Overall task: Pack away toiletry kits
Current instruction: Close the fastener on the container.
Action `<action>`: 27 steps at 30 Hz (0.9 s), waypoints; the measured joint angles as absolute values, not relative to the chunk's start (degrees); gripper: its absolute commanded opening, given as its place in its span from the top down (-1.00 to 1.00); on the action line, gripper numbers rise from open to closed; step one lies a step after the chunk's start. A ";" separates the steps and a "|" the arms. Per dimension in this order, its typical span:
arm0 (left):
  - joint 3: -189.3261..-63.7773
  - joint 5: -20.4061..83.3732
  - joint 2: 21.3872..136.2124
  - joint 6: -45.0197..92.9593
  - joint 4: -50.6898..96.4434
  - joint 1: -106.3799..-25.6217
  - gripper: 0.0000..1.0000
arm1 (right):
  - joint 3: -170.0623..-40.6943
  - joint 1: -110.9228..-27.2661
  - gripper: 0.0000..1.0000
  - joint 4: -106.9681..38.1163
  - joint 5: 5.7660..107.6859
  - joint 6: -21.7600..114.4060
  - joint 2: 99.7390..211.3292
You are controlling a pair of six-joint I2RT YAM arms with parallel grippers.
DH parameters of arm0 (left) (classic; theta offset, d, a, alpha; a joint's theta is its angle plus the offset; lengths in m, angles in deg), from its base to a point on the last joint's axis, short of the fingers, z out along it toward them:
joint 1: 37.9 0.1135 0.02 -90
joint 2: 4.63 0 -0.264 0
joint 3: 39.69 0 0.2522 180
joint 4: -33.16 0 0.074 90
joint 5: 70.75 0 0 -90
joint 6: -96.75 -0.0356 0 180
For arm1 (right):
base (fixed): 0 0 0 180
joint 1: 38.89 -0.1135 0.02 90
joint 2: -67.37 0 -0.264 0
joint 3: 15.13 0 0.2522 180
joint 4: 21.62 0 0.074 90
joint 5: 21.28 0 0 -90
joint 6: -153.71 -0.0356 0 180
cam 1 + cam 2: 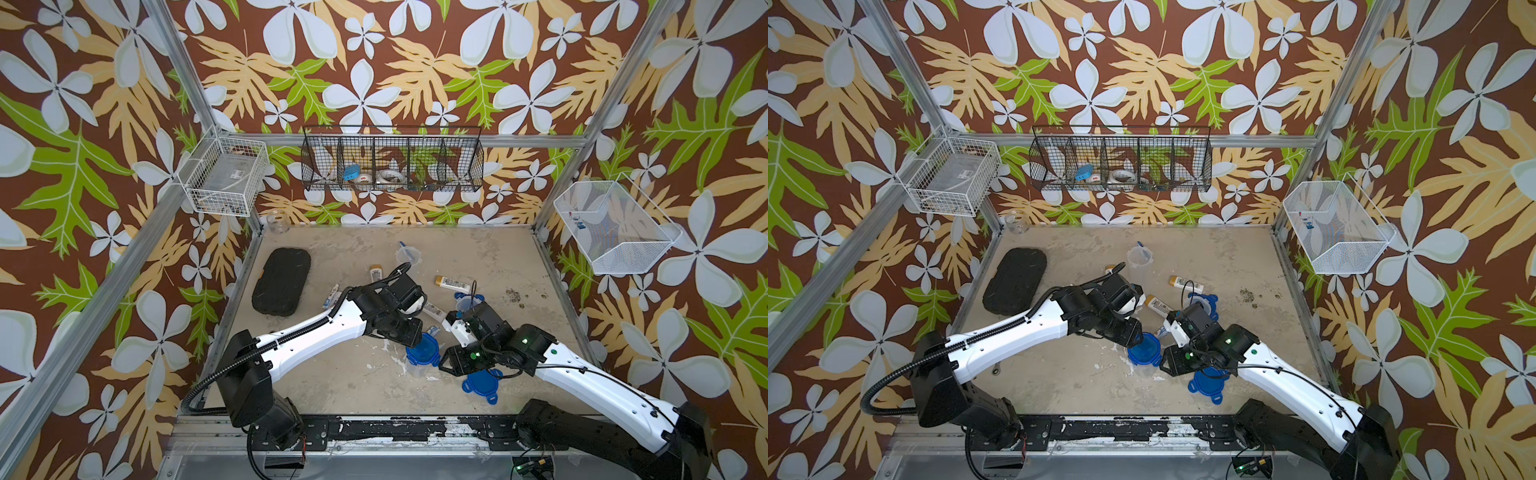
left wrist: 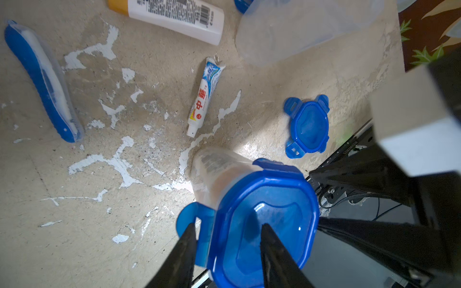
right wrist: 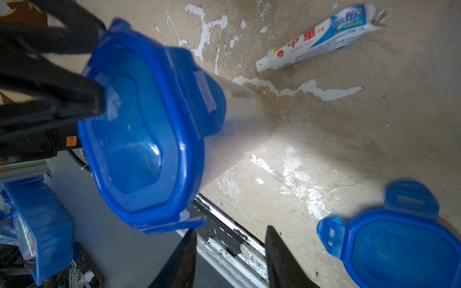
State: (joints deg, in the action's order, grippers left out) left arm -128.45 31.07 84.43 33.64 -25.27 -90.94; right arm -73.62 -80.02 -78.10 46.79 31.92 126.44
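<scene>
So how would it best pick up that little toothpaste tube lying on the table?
Grip the toothpaste tube across its middle, coming straight down from above. It lies flat on the table, long and slim, so a pinch across its narrow width fits, and bare table runs along both long sides.

In both top views the left arm (image 1: 316,332) covers part of the lidded cup (image 1: 426,355) at lower centre. The right arm (image 1: 582,374) covers part of a loose lid (image 1: 482,387) and most of another cup (image 1: 465,302). The basket (image 1: 461,166) holds things too small to name. In the left wrist view a bottle (image 2: 174,17) runs off the frame, and whether the left gripper (image 2: 228,225) grips the lidded cup is unclear.
</scene>
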 measured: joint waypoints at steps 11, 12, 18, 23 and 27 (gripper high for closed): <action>-122.88 33.23 80.14 35.52 -22.87 -90.92 0.14 | -72.85 -78.95 0.10 -74.91 46.00 30.98 128.32; -122.22 33.52 79.73 36.20 -22.34 -90.92 0.14 | -72.72 -78.90 0.10 -74.77 45.96 30.95 128.49; -119.12 34.85 77.94 39.81 -19.50 -91.05 0.13 | -72.42 -78.51 0.10 -73.90 45.98 30.71 129.72; -117.35 35.81 77.08 42.06 -17.23 -91.33 0.12 | -72.39 -78.33 0.09 -73.55 46.18 30.69 130.59; -115.12 36.69 75.88 45.40 -14.45 -91.35 0.10 | -72.18 -78.31 0.09 -73.13 46.46 30.67 130.66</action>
